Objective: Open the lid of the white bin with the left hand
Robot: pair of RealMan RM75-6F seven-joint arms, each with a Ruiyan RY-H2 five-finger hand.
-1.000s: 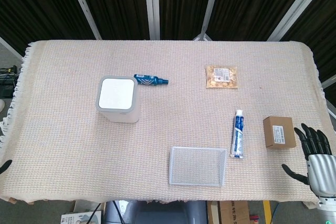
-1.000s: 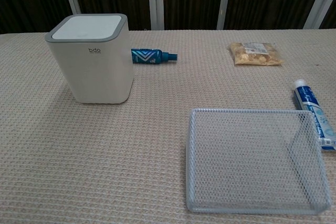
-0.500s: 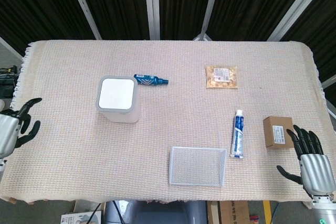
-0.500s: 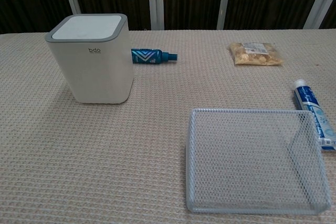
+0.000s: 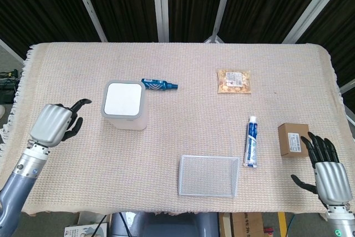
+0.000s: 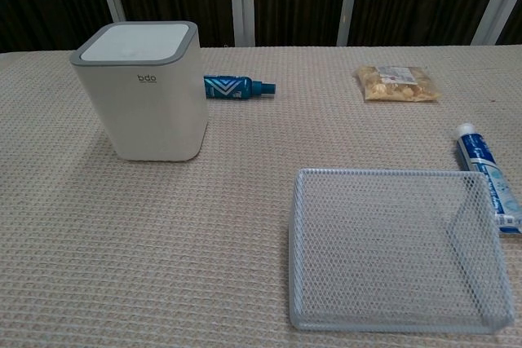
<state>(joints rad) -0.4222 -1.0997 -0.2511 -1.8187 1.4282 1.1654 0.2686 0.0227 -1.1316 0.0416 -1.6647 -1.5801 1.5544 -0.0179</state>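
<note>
The bin (image 6: 143,95) stands lid (image 6: 134,41) shut, a blue tube (image 6: 237,87) just behind; the mesh tray (image 6: 395,248) lies beside the toothpaste (image 6: 488,175).

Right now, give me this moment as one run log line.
left hand: partly closed, beside white bin, apart | lid: closed | right hand: open, idle

Left hand (image 5: 54,124) empty, fingers loosely curled; right hand (image 5: 327,169) empty, fingers spread.
</note>
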